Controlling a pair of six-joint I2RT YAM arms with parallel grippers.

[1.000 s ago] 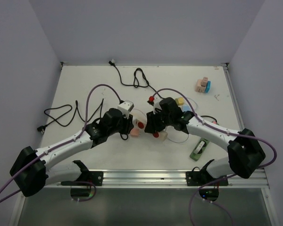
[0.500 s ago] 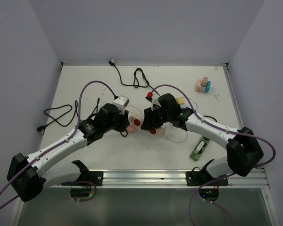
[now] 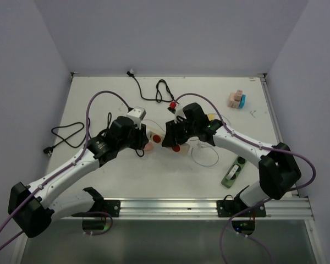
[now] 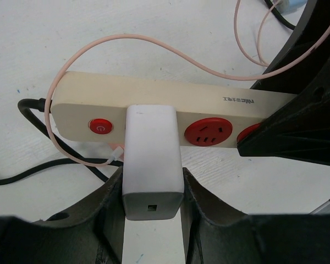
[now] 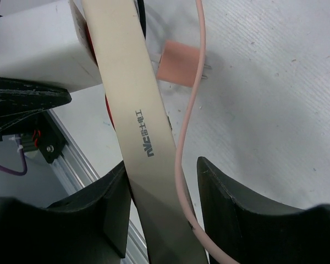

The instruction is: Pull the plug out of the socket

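The white block-shaped plastic plug (image 4: 152,148) sits fully seated in the cream plastic power strip with red sockets (image 4: 209,102), so the pull itself is not yet done. The left tool (image 4: 152,179) clamps the plug's sides and the right tool (image 5: 160,181) clamps the strip. Below lies a white textured worktop (image 4: 71,33), enclosed by pale lilac walls (image 3: 154,33)

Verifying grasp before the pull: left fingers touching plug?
Touching. Left wrist view: both left fingers press flat against the plug's sides, no gap.
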